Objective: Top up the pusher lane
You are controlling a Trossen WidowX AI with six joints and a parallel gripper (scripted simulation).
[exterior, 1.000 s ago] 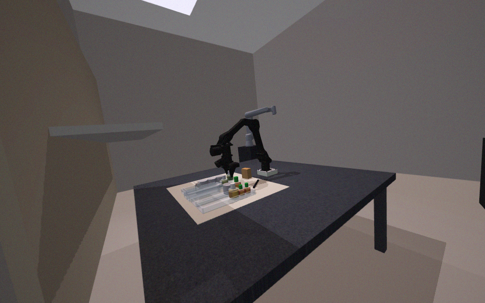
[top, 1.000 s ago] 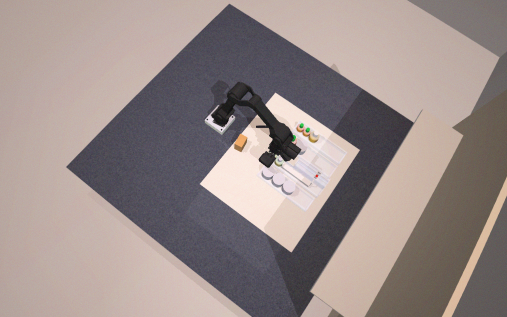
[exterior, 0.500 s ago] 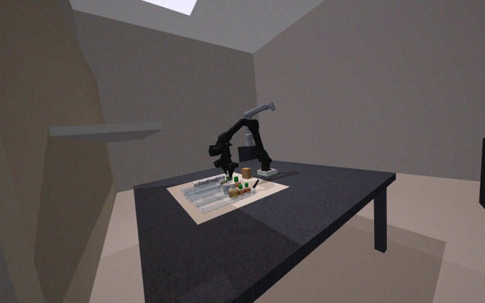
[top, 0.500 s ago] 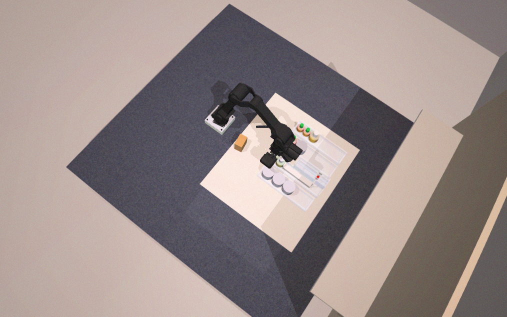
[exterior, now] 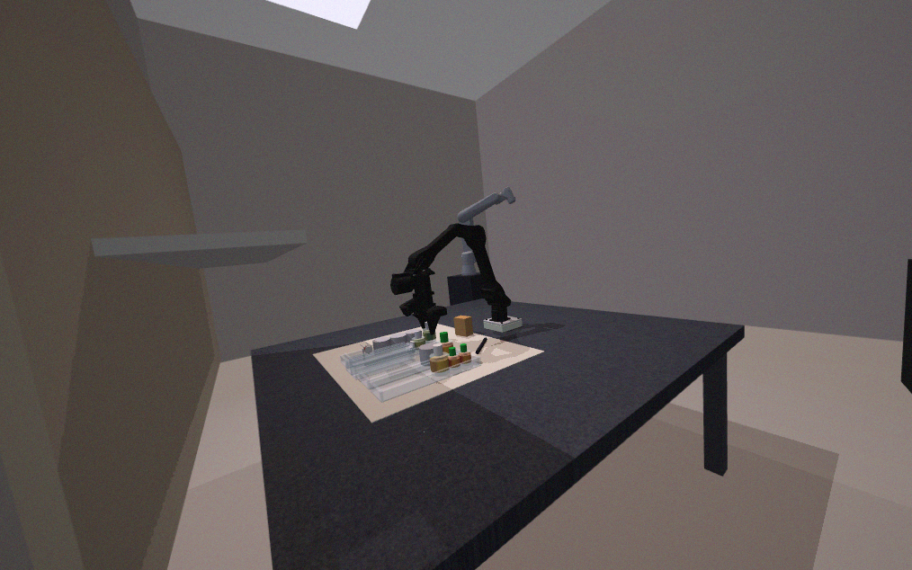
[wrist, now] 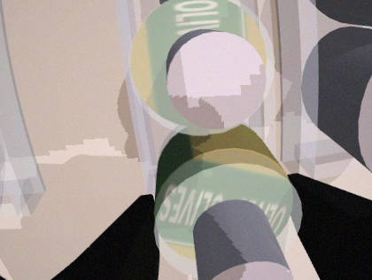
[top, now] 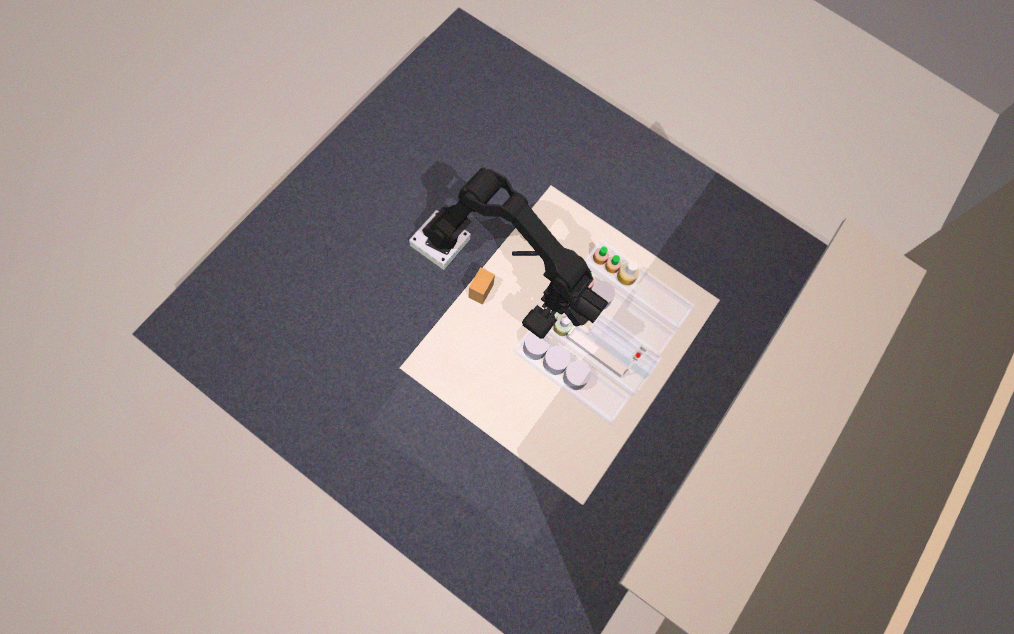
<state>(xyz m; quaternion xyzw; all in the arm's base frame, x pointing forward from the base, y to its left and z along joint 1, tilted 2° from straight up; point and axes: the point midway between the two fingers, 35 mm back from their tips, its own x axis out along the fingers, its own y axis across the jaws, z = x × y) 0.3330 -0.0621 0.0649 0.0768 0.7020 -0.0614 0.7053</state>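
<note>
My gripper (wrist: 221, 197) (exterior: 429, 330) is shut on a jar with a green OLIVES label (wrist: 261, 188) and a grey lid, low at the lane's front end. A matching olives jar (wrist: 217, 75) (top: 563, 325) with a pale lid stands directly behind it in the sprung lane, between clear side walls (wrist: 138, 128). The two jars appear to touch in the wrist view. The held jar's base, the front stop and the pusher plate are hidden, so I cannot tell whether the held jar rests on the lane floor. The arm covers the held jar in the top view.
Three wide grey-lidded jars (top: 555, 359) stand in the lane on one side. On the other side are another grey-lidded jar (top: 603, 292), green-capped jars (top: 601, 256) and an amber jar (top: 628, 274). An orange block (top: 481, 286) and a black stick (exterior: 481, 346) lie towards the arm's base.
</note>
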